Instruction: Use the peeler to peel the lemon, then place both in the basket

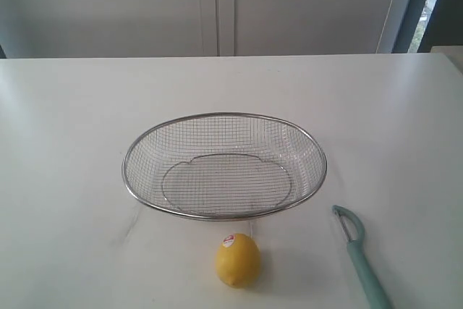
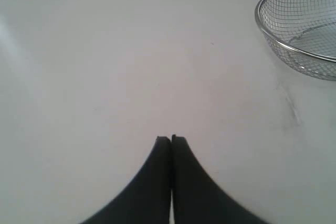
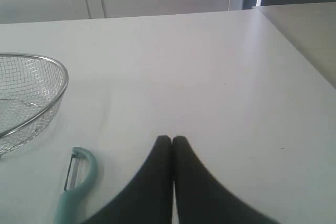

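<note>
Well, nothing of the job looks started. In the exterior view the lemon [image 1: 237,259] sits whole on the tabletop [image 1: 65,150], its sticker [image 1: 229,242] up and the skin unbroken as far as I can see. It is just in front of the basket [image 1: 224,216], which holds nothing. The peeler [image 1: 359,257] lies flat to the right of the lemon, well apart from it, with its loop head towards the basket. So the peeling and both placements are all left to do.

In the left wrist view the left claw [image 2: 171,139] is pinched tight with nothing between its tips, over bare tabletop. Only part of the basket shows, well off from it, and neither lemon nor peeler is in sight.

In the right wrist view the right claw [image 3: 171,139] is likewise closed and empty. The peeler's head lies near it without touching, on the basket's side of the claw.
</note>
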